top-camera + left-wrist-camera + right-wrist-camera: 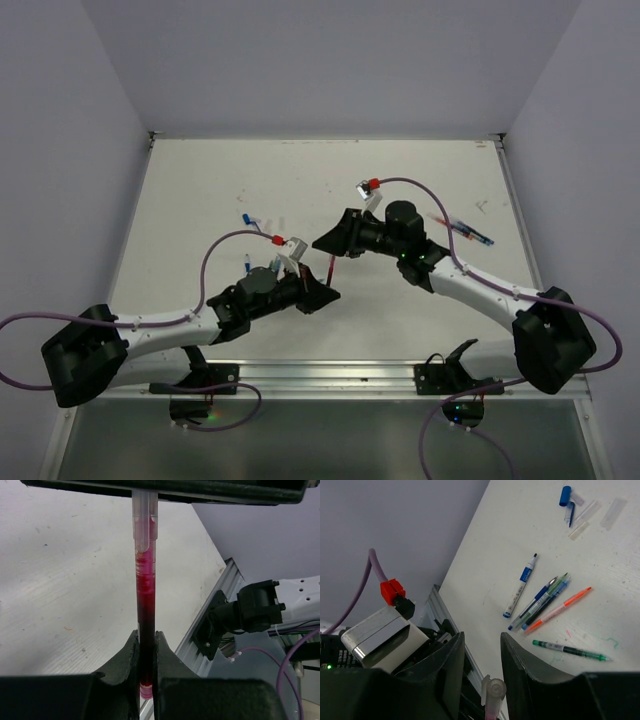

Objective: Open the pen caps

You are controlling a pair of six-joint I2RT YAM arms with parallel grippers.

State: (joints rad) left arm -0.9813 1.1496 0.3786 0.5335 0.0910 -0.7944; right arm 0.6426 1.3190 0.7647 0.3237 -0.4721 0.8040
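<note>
Plain white table (300, 180), kinda scuffed and ink-marked. Bunch of loose pens (540, 605) lying on it, green pen (570, 651) just beside them, blue cap (564, 495) and clear plastic bits (612, 512) well apart.

We show a pen (331, 270) spanning from the left gripper (320, 290) to the right gripper (335, 240) above the table (200, 180); loose pens (462, 233) lie to its right, loose caps (250, 219) behind its left.
</note>
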